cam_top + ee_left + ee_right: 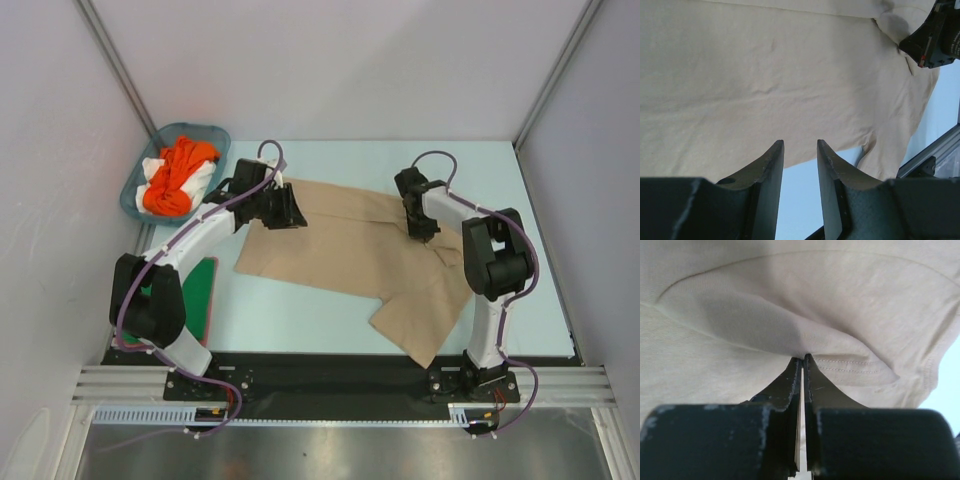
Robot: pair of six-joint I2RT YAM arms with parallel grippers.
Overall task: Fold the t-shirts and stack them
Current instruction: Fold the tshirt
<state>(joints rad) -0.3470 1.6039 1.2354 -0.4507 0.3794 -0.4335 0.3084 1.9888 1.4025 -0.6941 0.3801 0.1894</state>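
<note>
A tan-beige t-shirt (350, 250) lies spread across the middle of the light blue table, one sleeve hanging toward the front edge. My right gripper (425, 230) is shut on a pinched fold of it (803, 358), near a stitched hem. My left gripper (287, 210) is open and empty at the shirt's left edge; its fingertips (776, 150) hover well above the cloth edge (740, 100), with bare table between them. An orange shirt (178, 172) and a white shirt (155, 168) lie bunched in the basket. A dark green shirt (200, 292) lies flat under my left arm. A reddish edge shows under the green shirt.
The teal plastic basket (212, 133) stands at the back left corner. Grey walls close in the table on the left, back and right. A black rail (330, 375) runs along the front edge. My right gripper shows in the left wrist view (937, 37).
</note>
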